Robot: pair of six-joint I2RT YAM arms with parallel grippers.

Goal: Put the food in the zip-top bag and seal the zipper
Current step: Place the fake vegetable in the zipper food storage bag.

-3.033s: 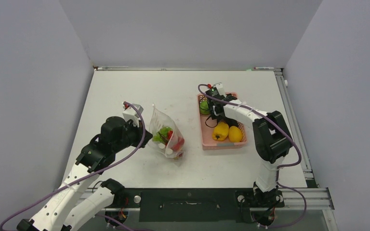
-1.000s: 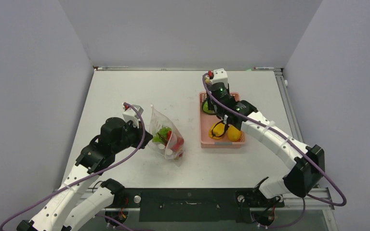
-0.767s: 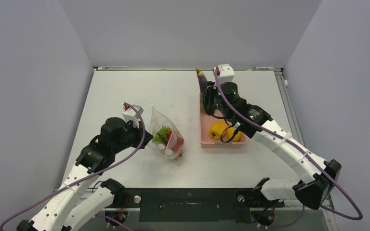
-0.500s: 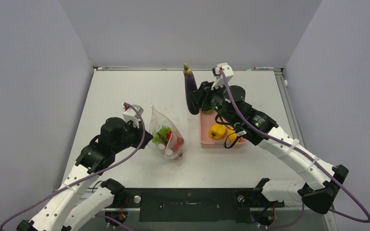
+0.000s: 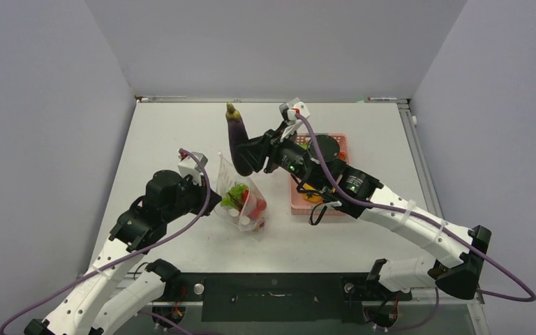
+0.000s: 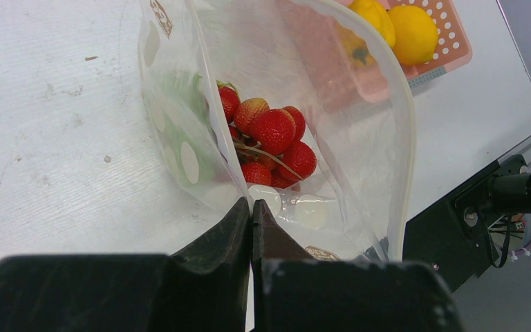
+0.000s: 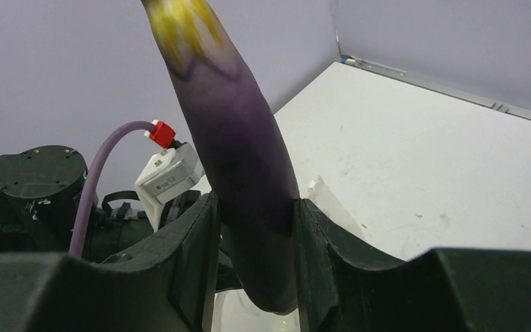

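The clear zip-top bag [image 5: 241, 195] stands open on the table, holding red strawberries [image 6: 273, 135] and a green piece [image 5: 237, 190]. My left gripper [image 6: 251, 207] is shut on the bag's near wall and holds it up; its zipper strip [image 6: 404, 131] curves round the open mouth. My right gripper [image 7: 256, 228] is shut on the purple eggplant [image 5: 236, 139], held upright in the air just above the bag's far side. The eggplant also fills the right wrist view [image 7: 238, 138]. A yellow pepper and a lemon [image 6: 411, 31] lie in the pink basket [image 5: 340, 143].
The pink basket sits right of the bag, largely hidden under my right arm. The table's black front rail [image 5: 272, 293] runs along the near edge. Grey walls close the table on three sides.
My right gripper lifted the eggplant out of the basket and carried it left, from over the basket to above the bag. The left gripper and bag have stayed still.
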